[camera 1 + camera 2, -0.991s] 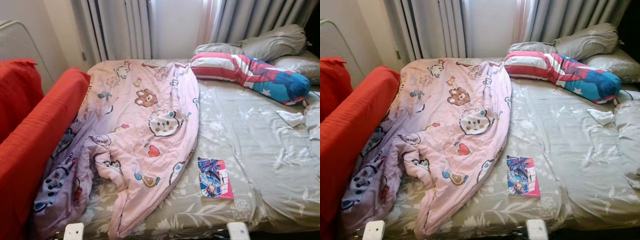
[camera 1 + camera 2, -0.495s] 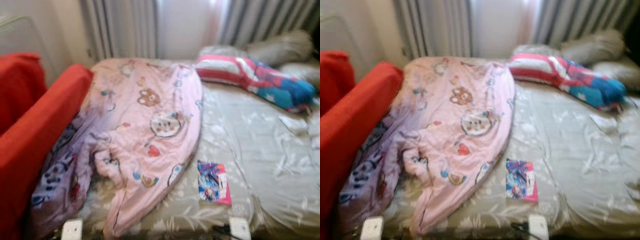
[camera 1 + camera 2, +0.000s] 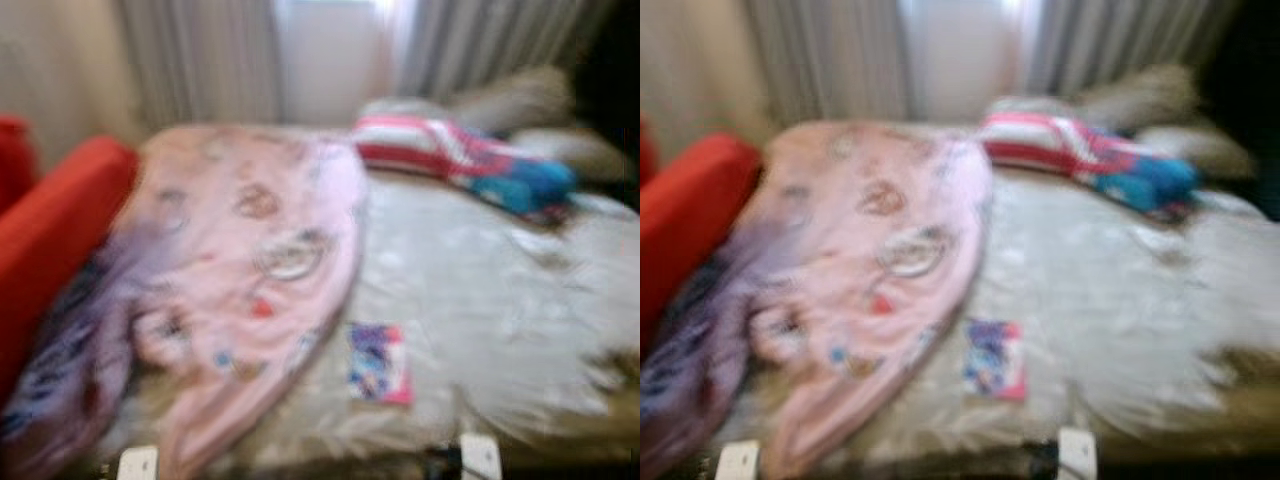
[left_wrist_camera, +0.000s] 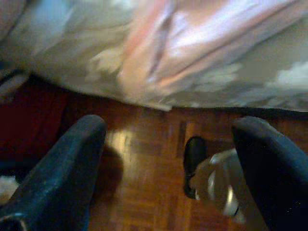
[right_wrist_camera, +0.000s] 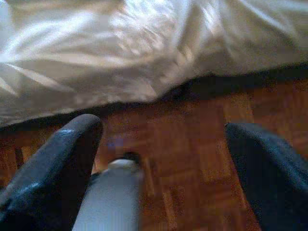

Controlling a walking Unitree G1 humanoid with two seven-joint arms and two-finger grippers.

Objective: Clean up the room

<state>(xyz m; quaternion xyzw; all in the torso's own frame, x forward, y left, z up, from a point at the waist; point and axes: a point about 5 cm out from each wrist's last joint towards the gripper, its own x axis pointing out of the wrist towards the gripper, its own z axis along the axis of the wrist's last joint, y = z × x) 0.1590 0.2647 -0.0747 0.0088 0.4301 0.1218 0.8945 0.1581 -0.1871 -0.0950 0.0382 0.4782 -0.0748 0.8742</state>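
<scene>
Heavy blur across both head views. One pink cartoon blanket (image 3: pixel 250 260) heaped on the bed's left half, spilling over the near edge. One bright booklet (image 3: pixel 380 362) flat on the grey sheet (image 3: pixel 480 300) just right of it; cover unreadable. One striped red-and-blue bolster (image 3: pixel 460 160) by the headboard, grey pillows behind, count unclear. Red sofa (image 3: pixel 50 240) cut off at left. Left gripper (image 4: pixel 168 159) and right gripper (image 5: pixel 159 159) hanging low over the wooden floor (image 5: pixel 192 144) beside the bed edge, fingers spread wide, holding nothing.
</scene>
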